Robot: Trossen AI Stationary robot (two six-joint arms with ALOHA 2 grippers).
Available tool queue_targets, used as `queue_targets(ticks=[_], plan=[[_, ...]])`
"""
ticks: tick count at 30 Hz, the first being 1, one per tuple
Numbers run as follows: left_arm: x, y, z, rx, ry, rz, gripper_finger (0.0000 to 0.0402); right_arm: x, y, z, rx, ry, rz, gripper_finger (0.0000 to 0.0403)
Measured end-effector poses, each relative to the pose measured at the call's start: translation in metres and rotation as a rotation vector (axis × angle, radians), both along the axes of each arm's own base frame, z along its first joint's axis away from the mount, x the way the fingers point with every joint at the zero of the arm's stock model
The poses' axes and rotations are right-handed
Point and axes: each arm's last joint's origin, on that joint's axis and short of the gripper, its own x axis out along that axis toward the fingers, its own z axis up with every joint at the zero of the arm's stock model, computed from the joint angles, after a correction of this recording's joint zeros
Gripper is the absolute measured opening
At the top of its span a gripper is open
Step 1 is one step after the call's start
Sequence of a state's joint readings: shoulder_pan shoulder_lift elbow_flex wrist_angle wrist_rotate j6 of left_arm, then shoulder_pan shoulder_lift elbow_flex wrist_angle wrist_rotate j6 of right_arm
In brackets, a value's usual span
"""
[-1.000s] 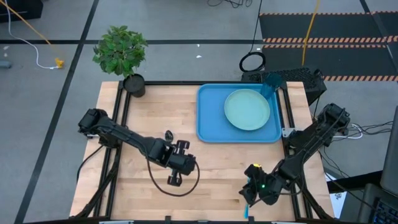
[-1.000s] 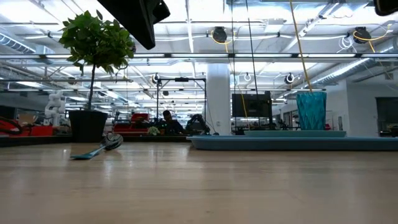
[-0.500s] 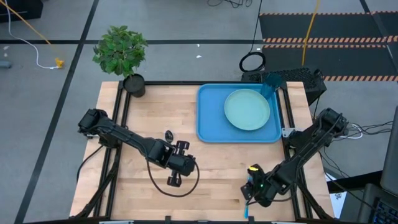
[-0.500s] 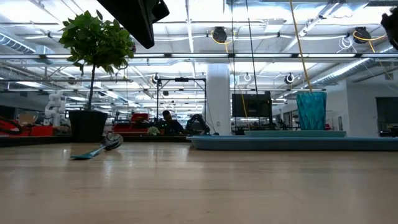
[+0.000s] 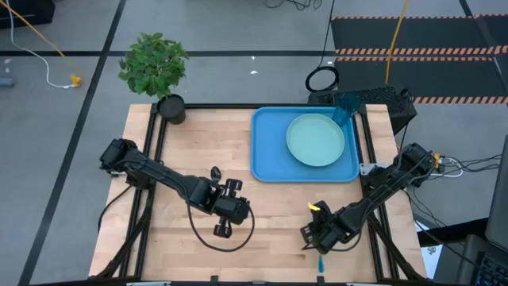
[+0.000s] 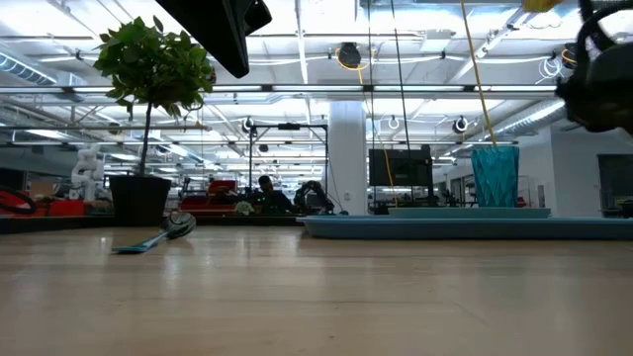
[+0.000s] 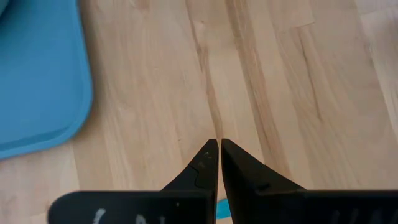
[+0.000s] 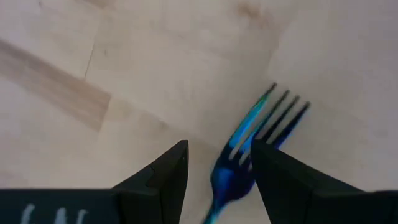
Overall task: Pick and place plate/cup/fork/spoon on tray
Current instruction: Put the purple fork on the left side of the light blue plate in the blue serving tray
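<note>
Two arms over the counter [image 5: 175, 143]. Right jaws [image 8: 217, 165] parted, straddling the fork [image 8: 249, 149] near the counter's front edge toward the right corner; contact with the fork unclear. Left jaws [image 7: 219, 149] clenched on nothing, hovering mid-counter. Plate [image 5: 315, 140] lying in the tray [image 5: 266, 143] at the counter's back right corner, cup [image 5: 344, 108] upright in the tray's far right corner. Spoon [image 6: 158, 235] flat on the counter left of the tray, beside the left arm.
</note>
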State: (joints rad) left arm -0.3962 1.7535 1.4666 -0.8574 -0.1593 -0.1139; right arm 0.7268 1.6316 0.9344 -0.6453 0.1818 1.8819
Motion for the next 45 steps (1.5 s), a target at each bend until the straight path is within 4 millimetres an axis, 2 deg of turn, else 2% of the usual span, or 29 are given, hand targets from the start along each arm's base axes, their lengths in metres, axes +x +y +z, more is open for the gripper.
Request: queue_targets(ticks=[12, 18, 22, 27, 32, 37, 45], plan=[[-0.001, -0.002, 0.000, -0.006, 0.005, 0.013, 0.0024, 0.023, -0.028, 0.000, -0.071, -0.015, 0.088, 0.0167], [-0.001, -0.002, 0.000, -0.006, 0.006, 0.013, 0.0024, 0.028, -0.031, 0.004, -0.076, -0.029, 0.153, 0.0167], [-0.001, -0.001, 0.000, -0.006, 0.006, 0.014, 0.0024, 0.032, -0.023, 0.019, -0.101, -0.023, 0.238, 0.0167], [-0.002, -0.002, 0.000, -0.007, 0.007, 0.013, 0.0024, 0.023, -0.008, 0.036, -0.140, 0.031, 0.370, 0.0155], [-0.003, -0.006, 0.000, -0.009, 0.007, 0.006, 0.0024, 0.002, 0.009, 0.037, -0.189, 0.085, 0.475, 0.0128], [-0.004, -0.008, 0.000, -0.014, 0.004, 0.008, 0.0024, -0.009, 0.011, 0.029, -0.265, 0.073, 0.503, 0.0108], [-0.004, -0.008, 0.000, -0.022, 0.002, 0.023, 0.0024, -0.016, 0.000, 0.003, -0.332, 0.061, 0.588, 0.0102]])
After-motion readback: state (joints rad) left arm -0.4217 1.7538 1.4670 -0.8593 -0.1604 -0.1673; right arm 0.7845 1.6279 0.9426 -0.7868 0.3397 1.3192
